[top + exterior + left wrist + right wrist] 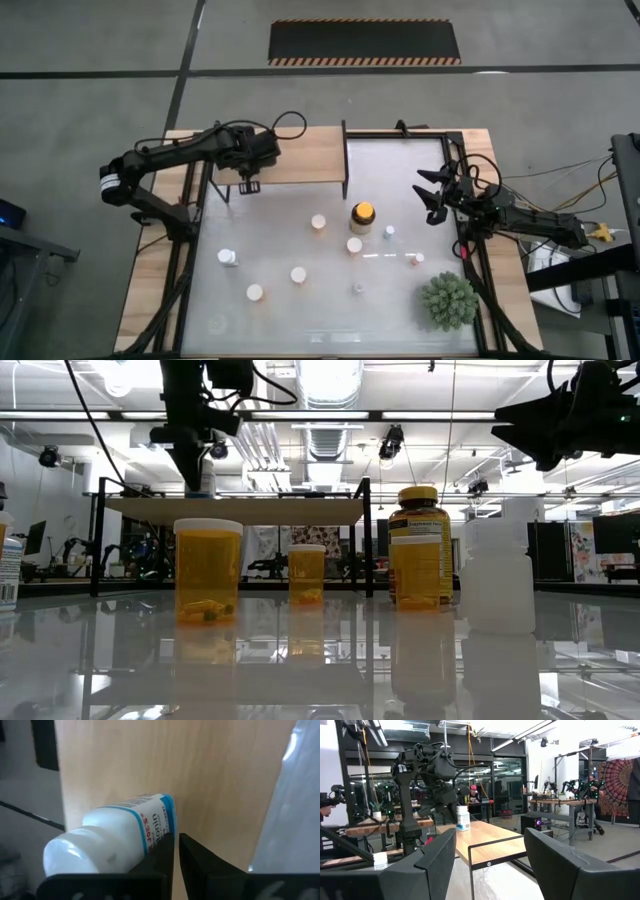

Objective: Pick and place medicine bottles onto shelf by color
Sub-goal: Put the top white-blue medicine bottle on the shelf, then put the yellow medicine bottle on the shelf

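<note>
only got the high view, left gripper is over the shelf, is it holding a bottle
Observer: No. In the left wrist view the left gripper is shut, with a white bottle beside its fingers, not between them.
Operator: is the bottle standing
Observer: Yes. The right wrist view shows it upright on the shelf.
Operator: right gripper got anything
Observer: No. The right wrist view shows nothing between the open fingers of the right gripper.
</note>
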You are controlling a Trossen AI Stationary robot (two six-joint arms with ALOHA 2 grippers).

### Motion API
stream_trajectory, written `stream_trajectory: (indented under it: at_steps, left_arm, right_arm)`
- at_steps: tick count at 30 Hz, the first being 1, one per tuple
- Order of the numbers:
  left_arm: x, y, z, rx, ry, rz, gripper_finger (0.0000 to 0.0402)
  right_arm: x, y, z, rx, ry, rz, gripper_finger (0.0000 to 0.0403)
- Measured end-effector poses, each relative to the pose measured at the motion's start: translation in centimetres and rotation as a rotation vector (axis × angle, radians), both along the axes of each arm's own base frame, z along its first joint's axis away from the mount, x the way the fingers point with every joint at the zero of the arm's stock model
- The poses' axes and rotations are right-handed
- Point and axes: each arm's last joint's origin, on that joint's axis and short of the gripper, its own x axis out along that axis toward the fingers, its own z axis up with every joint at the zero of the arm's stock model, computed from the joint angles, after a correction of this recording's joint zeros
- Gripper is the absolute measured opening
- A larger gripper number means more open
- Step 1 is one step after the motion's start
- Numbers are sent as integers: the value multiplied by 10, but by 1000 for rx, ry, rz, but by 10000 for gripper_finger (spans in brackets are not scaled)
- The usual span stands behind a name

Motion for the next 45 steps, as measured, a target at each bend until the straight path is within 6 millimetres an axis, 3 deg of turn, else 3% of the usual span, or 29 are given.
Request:
stream_trajectory:
  at_steps: [18,32,39,45]
  left_arm:
    - [-4,24,3,74,-42,64,11]
    - [-6,28,3,77,-36,69,11]
    - [-4,8,21,82,-129,74,11]
    - [-4,-36,39,50,-394,59,9]
  right_arm:
    - [0,0,0,-18,10,-5,226]
    - [0,0,0,-14,8,-4,226]
    - [-2,0,5,6,-64,8,226]
    - [0,1,11,-11,-117,43,226]
